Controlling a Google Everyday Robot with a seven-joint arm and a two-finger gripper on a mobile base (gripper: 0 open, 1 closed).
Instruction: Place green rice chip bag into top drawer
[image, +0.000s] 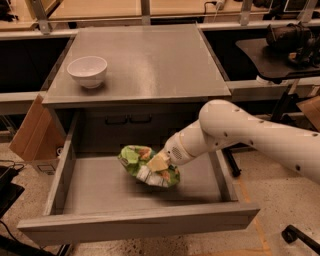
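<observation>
The green rice chip bag (140, 160) is a crumpled bright-green foil bag, inside the open drawer (135, 220), at or just above its grey bottom near the middle. My gripper (159, 163) reaches in from the right on a white arm and is opening at the bag's right side. The drawer is pulled fully out below the grey table (150, 55).
A white bowl (87, 71) stands on the table's left side. A cardboard box (31, 135) leans at the table's left. A dark chair and equipment (285, 47) are at the right. An upper drawer front with handles (127, 120) shows behind.
</observation>
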